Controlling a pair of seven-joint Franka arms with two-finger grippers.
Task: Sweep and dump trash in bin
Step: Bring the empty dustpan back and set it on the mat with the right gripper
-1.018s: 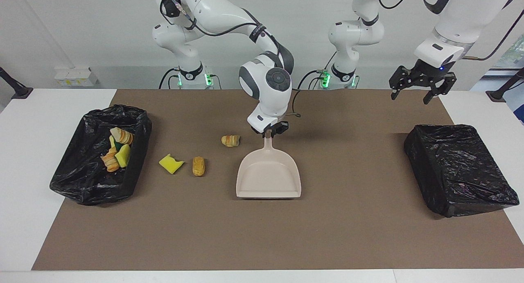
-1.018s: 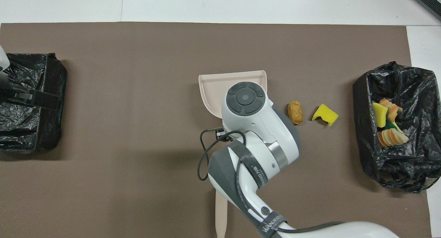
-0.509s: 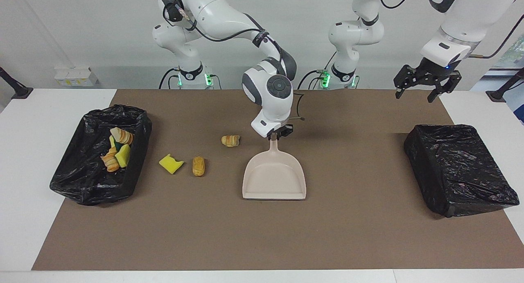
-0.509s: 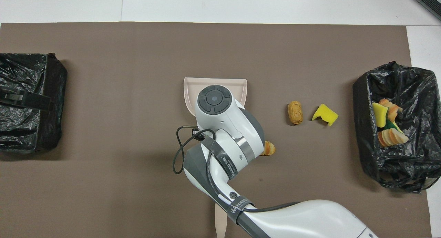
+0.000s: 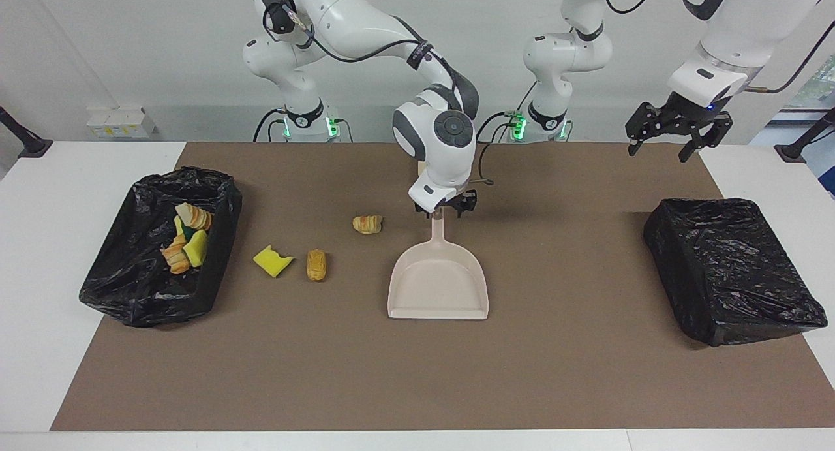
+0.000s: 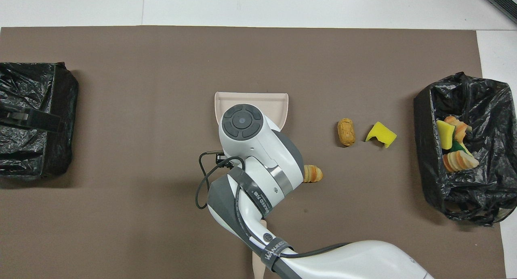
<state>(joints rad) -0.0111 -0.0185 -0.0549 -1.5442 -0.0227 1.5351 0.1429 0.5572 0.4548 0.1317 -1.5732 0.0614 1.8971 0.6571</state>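
Two bins (image 5: 98, 288) (image 5: 730, 268), one dustpan (image 5: 438, 288), three loose trash scraps (image 5: 272, 262) (image 5: 316, 265) (image 5: 367, 224).

A white table (image 5: 39, 255) is covered across most of its top by a large brown rectangular mat (image 5: 554, 373). On the mat, a beige plastic dustpan (image 5: 438, 284) is laid flat near the middle. Three scraps are found toward the right arm's end: a yellow sponge chunk (image 5: 272, 261), a golden-brown bread roll (image 5: 316, 264) beside it, and a croissant-like piece (image 5: 368, 224) nearer to the robots. A black bag-lined bin (image 5: 124, 294) holding scraps is set at that end, and a closed black bag-covered bin (image 5: 730, 268) at the left arm's end.
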